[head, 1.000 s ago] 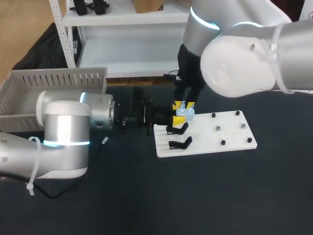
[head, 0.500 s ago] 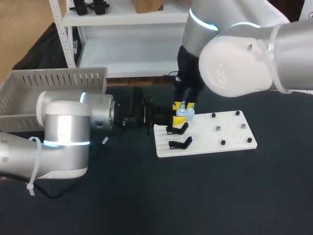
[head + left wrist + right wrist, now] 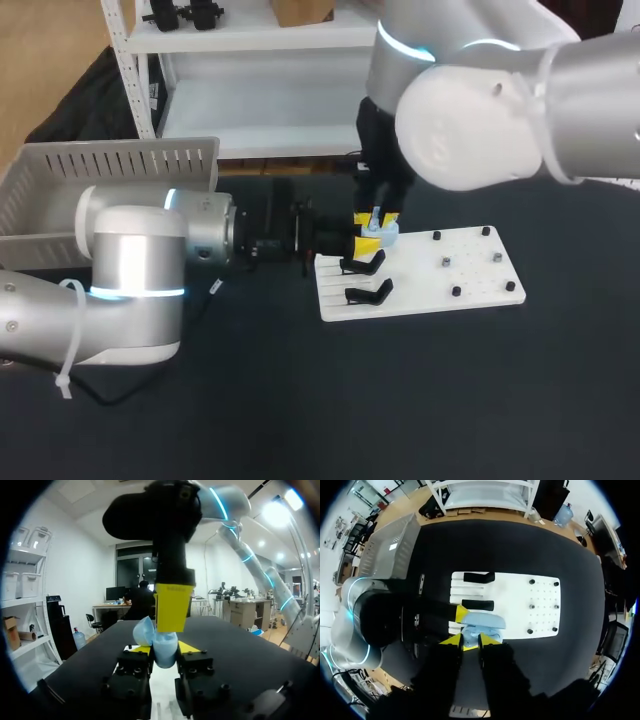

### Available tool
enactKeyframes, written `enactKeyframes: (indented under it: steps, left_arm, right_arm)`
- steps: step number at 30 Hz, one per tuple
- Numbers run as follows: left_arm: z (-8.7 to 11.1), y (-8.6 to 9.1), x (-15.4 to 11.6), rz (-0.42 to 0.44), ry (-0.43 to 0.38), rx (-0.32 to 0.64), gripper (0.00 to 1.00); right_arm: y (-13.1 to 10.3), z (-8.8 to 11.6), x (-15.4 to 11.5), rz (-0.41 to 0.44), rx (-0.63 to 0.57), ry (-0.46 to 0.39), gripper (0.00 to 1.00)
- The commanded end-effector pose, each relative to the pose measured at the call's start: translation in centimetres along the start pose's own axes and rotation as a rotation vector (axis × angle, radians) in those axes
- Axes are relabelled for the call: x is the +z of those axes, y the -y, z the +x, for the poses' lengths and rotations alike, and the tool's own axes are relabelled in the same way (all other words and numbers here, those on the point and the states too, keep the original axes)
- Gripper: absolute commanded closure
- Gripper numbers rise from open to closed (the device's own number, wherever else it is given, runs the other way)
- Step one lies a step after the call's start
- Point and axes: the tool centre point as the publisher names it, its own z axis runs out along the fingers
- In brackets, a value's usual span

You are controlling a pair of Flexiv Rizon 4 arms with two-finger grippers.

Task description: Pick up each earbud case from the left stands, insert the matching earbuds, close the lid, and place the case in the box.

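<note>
Dark tabletop (image 3: 450, 400) lay bare across the whole near side and far out to the right, leaving wide room in front of the white board (image 3: 480, 280), which sat a little right of the middle. At the back left edge stood the grey slatted box (image 3: 60, 190), well apart from the board, with the left arm lying across the stretch between them.

On the board's left part two black stands (image 3: 365, 265) lay one behind the other, and small pegs (image 3: 444, 262) dotted its right part with clear gaps between them.

By the board's back left corner, just beside the rear stand, the left gripper (image 3: 164, 649) reached in level from the left. Its two yellow tips were drawn in against either side of the pale blue earbud case (image 3: 165, 655), clamping it between them. The case's lid (image 3: 143, 630) stood tipped open.

Straight above, the right gripper (image 3: 470, 640) came down from the back right and hung over the case, close against its top. It was nearly closed, but whether it had hold of anything could not be told, since the case and the left gripper crowded the same spot. Seen from the right wrist, the case lay just ahead of that gripper, over the board's near edge, toward its left end, with bare table showing beyond the board's far end.
</note>
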Motion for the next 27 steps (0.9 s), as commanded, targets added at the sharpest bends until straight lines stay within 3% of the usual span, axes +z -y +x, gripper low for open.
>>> enactKeyframes:
  steps: [1,4,5,7,8,9,13,17,27]
  left_arm:
    - [0.0,0.1,-0.1,-0.006,0.001,0.001,1.00]
    - [0.0,0.1,-0.1,-0.006,0.001,0.001,1.00]
    - [0.0,0.1,-0.1,-0.006,0.001,0.001,1.00]
    - [0.0,0.1,-0.1,-0.006,0.001,0.001,1.00]
    - [0.0,0.1,-0.1,-0.006,0.001,0.001,1.00]
    - [0.0,0.1,-0.1,-0.006,0.001,0.001,1.00]
    - [0.0,0.1,-0.1,-0.006,0.001,0.001,1.00]
    - [0.0,0.1,-0.1,-0.006,0.001,0.001,1.00]
    - [0.0,0.1,-0.1,-0.006,0.001,0.001,1.00]
  right_arm:
    - [0.0,-0.2,-0.1,0.004,-0.003,-0.008,1.00]
    - [-0.1,-0.2,-0.4,-0.005,-0.004,-0.002,1.00]
    - [-0.1,-0.1,-0.5,-0.008,-0.004,-0.001,0.92]
    - [-0.2,0.0,-0.9,-0.015,-0.004,0.006,0.60]
    - [-0.2,0.0,-1.3,-0.027,-0.003,0.010,0.18]
    - [-0.3,0.1,-1.6,-0.033,0.000,0.019,0.00]
    - [-0.1,-0.2,-3.3,-0.060,0.024,0.060,0.00]
    - [0.8,-1.8,-4.2,-0.065,0.108,0.133,0.00]
    - [4.5,-6.0,-1.7,0.001,0.268,0.136,0.00]
